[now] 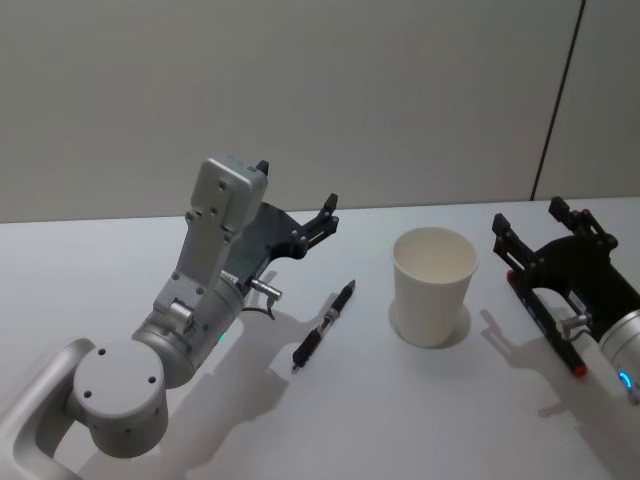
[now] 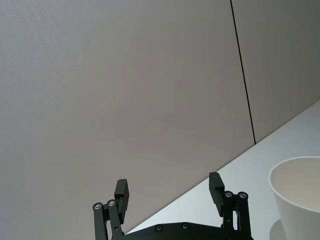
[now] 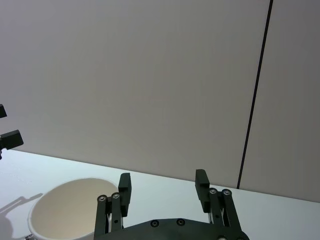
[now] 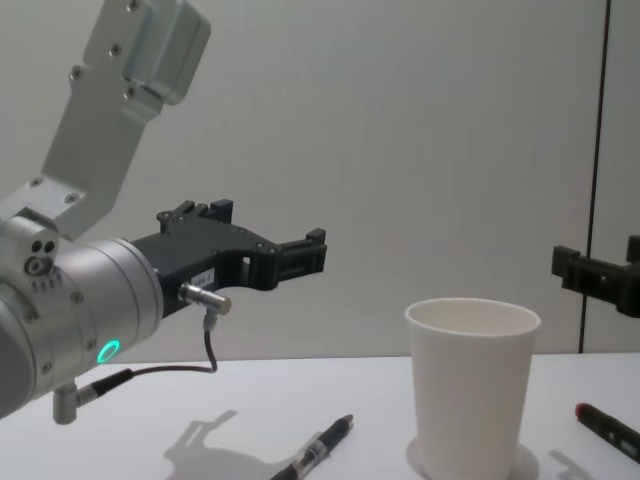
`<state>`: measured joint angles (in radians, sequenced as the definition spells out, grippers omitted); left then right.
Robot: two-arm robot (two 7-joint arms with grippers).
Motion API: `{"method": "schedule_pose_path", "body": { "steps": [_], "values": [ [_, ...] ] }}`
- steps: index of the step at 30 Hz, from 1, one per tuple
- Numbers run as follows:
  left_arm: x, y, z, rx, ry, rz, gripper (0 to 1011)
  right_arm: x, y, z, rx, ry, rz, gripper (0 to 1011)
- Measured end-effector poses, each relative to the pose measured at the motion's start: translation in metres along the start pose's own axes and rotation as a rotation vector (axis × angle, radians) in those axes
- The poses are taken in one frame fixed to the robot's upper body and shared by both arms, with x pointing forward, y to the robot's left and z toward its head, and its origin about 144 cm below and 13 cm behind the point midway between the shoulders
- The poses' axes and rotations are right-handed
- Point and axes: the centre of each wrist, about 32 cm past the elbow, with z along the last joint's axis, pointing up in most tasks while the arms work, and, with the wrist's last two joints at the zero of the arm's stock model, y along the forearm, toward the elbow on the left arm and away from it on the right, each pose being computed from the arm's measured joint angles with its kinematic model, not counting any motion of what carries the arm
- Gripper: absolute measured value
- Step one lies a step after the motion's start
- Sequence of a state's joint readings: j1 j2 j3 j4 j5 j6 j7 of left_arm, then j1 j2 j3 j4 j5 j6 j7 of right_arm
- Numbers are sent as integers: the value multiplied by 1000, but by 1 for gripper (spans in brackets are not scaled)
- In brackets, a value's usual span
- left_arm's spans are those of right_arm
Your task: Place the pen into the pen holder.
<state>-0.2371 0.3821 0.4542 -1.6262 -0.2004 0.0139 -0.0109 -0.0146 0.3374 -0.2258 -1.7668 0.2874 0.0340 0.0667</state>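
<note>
Pen (image 1: 325, 327) flat on table (image 1: 90, 270), lower centre of head view, near upright pen holder (image 1: 433, 285) at centre right, not touching it. Left gripper (image 1: 296, 188) raised at centre left, fingers spread wide, holding nothing. Right gripper (image 1: 529, 217) at right edge beside pen holder, fingers likewise apart

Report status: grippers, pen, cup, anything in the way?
Left gripper open, raised left of pen. Right gripper open, right of paper cup. Pen flat on table, ungrasped. Nothing between pen and cup.
</note>
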Motion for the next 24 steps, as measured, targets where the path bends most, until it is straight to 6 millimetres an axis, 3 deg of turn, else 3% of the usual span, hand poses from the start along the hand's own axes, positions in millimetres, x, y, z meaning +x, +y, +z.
{"method": "schedule_pose_path", "body": {
  "steps": [8,18,24],
  "values": [
    [0,0,0,0,0,0,1000,0,0,0,0,0,0,993],
    [0,0,0,0,0,0,1000,5,0,6,-18,17,-3,1001],
    [0,0,0,0,0,0,1000,30,0,26,-57,47,-30,1001]
  ]
}}
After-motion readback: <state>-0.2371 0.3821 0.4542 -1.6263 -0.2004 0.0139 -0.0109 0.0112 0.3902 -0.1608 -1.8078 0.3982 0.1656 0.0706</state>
